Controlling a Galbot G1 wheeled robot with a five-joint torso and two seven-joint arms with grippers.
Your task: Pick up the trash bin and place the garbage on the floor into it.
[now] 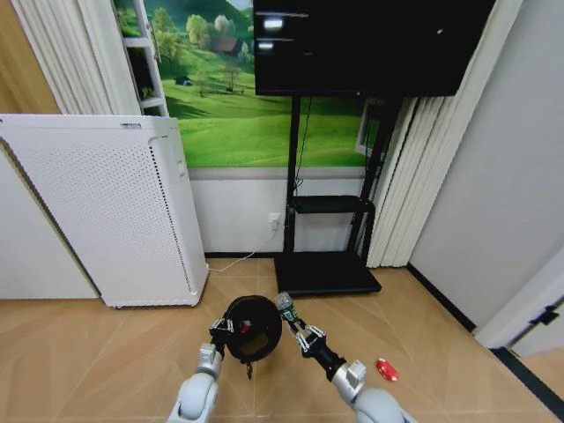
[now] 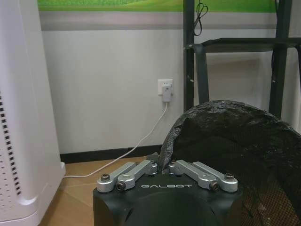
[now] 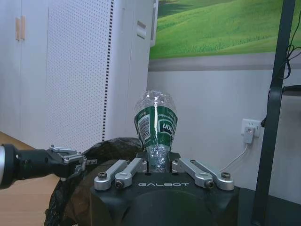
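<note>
Both forearms sit closest to the head camera, reaching forward over the wood floor (image 1: pixel 106 352). Left gripper (image 1: pixel 220 330) is clamped on the rim of the trash bin (image 1: pixel 252 327), jaws pinched narrow on the rim edge, bin held off the floor and tipped so its opening faces up toward the head camera. Left wrist view confirms it: fingers closed on the black mesh rim (image 2: pixel 165 155). Right gripper (image 1: pixel 300 332) holds the green-labelled bottle (image 1: pixel 285 304), jaws closed around its narrow end, body sticking out past the fingertips, just beside the bin rim on its right, not yet inside. Something red shows inside the bin (image 1: pixel 245 328), likely the red-and-white wad already dropped in. Flat red wrapper (image 1: pixel 387 370) lies on the floor to the right, well apart from the bin. Judged progress: bin picked up, one piece probably in, bottle grasped and near the opening, wrapper left. White perforated appliance (image 1: pixel 97 211) stands at left against the wall.
</note>
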